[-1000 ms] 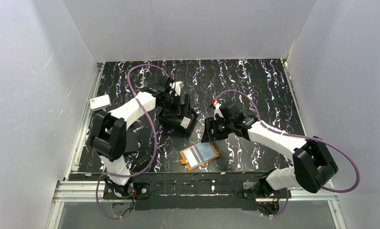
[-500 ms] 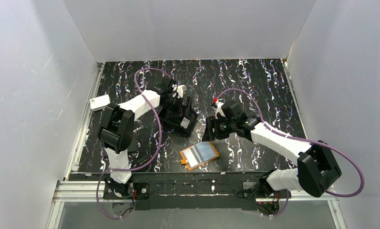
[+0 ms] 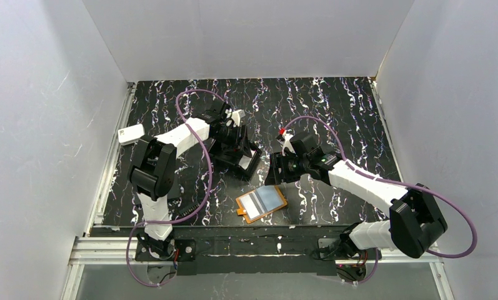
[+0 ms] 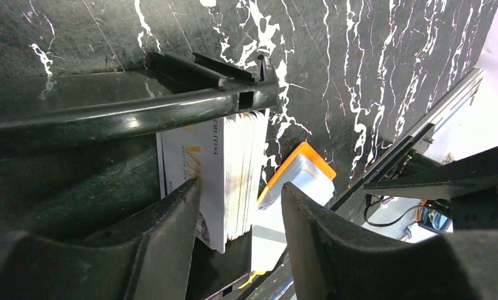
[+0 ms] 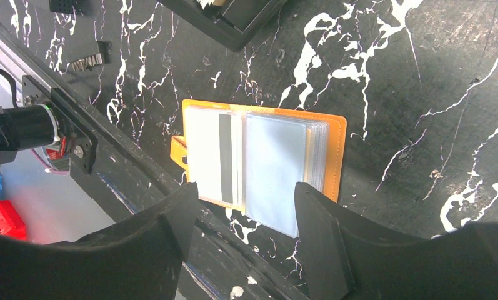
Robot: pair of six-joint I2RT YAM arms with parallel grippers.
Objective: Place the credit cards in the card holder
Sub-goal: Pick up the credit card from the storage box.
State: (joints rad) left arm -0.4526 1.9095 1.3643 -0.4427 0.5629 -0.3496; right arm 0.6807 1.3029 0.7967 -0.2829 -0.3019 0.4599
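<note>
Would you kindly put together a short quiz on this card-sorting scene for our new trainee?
1. True or false: the card holder lies folded shut on the table.
2. Where is the stack of cards? A: standing on edge in the black tray. B: lying on the card holder. C: spread flat on the table.
3. Fill in: the ___ gripper hangs over the card holder, jaws apart and empty.
Key: 1 false, it lies open. 2 A. 3 the right gripper.
</note>
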